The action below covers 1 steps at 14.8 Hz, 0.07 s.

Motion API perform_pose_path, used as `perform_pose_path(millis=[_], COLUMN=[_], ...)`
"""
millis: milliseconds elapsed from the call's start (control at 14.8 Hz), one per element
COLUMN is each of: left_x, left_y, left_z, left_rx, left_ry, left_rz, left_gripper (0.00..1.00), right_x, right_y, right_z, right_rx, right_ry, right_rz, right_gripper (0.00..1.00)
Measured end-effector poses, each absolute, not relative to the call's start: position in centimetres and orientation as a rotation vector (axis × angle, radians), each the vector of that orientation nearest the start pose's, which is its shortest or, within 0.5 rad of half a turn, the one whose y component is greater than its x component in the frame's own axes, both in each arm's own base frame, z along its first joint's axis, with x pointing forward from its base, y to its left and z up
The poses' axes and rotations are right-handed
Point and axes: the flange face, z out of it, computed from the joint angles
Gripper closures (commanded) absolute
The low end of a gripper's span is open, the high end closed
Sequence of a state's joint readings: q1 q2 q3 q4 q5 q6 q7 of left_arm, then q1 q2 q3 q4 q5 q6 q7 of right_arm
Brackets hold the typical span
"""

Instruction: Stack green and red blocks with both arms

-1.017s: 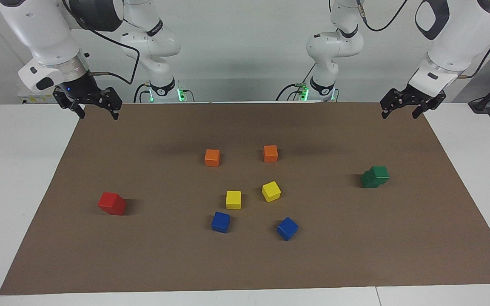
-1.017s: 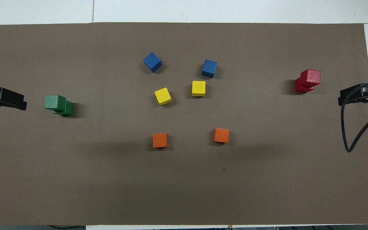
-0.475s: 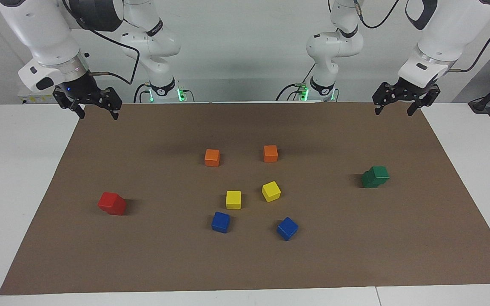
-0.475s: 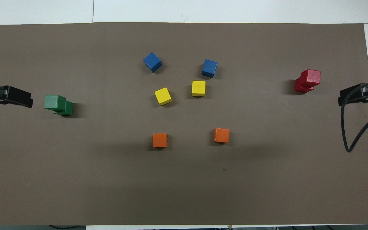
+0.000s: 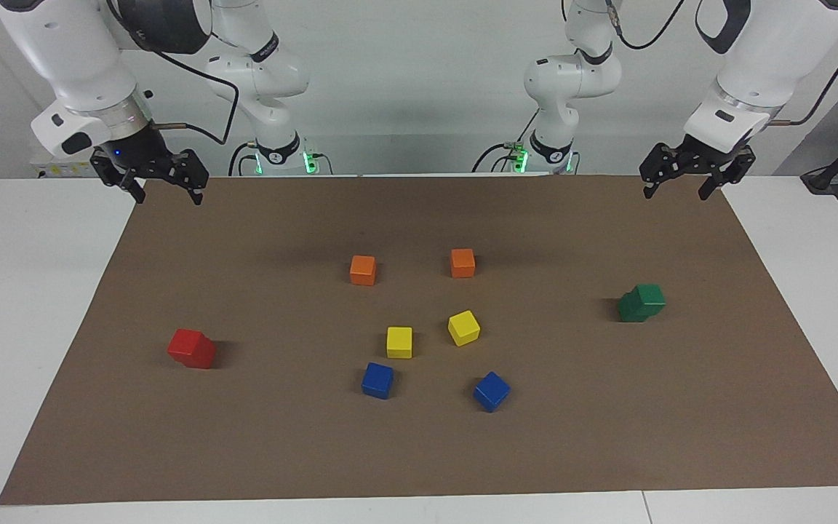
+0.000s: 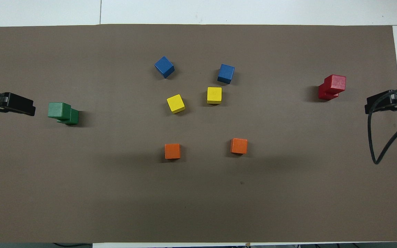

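Note:
Two green blocks sit one on the other, the upper one offset, toward the left arm's end of the brown mat. Two red blocks are stacked the same skewed way toward the right arm's end. My left gripper hangs open and empty over the mat's edge at its own end, apart from the green pair. Over the other end's edge hangs my right gripper, also open and empty, well clear of the red pair.
In the middle of the brown mat lie two orange cubes, two yellow cubes and two blue cubes. A black cable loops down from the right arm.
My left gripper has shifted a little toward the middle of the table and slightly upward. The right gripper and all the cubes are where they were.

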State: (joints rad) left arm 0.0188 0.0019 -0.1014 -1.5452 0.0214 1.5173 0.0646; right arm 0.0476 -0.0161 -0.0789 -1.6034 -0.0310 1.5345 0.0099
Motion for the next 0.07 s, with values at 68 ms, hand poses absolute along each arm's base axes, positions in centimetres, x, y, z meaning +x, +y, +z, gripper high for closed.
perform_pose_path(millis=[68], left_x=[54.82], left_y=[-4.2], left_z=[63.09], left_rx=[-3.112], left_ry=[0.225], left_rz=[0.045], left_gripper=[0.0], right_x=[54.46], right_y=[-2.08], right_z=[61.5], right_rx=[-3.169], right_ry=[0.066], right_rz=[0.084], right_gripper=[0.0])
